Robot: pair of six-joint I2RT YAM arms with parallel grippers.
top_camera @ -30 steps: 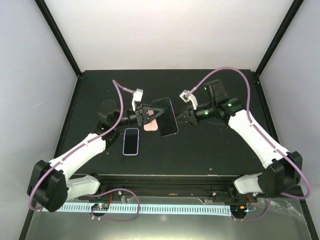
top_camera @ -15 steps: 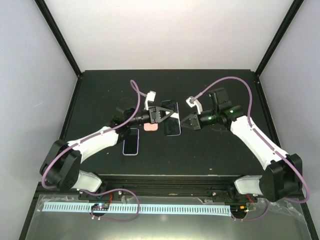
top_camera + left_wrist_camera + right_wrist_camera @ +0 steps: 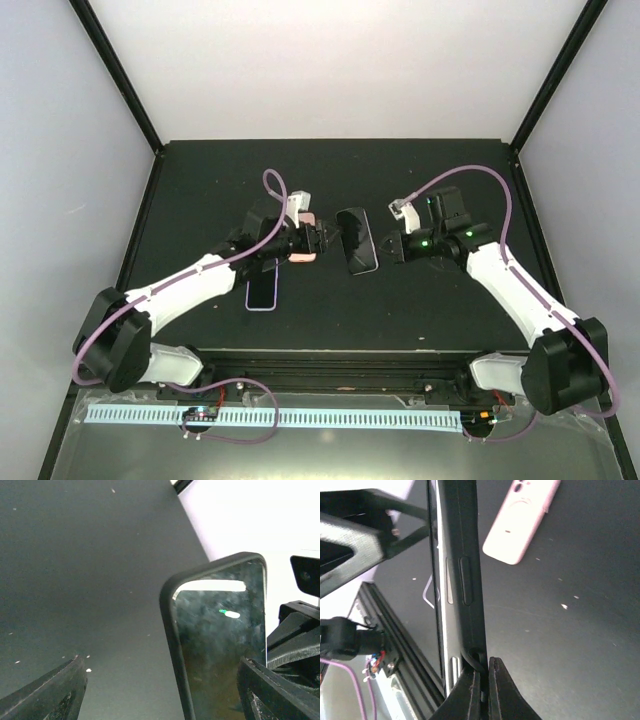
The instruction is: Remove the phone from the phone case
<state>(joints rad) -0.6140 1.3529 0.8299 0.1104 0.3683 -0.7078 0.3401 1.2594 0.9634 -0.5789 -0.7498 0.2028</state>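
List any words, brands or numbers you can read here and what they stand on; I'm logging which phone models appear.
No readable text in any view.
pink case: only small marks on its back, too blurred to read as letters.
dark phone, held by the right gripper: the screen shows reflections only, the side shows buttons only.
lilac phone: dark, blank screen.
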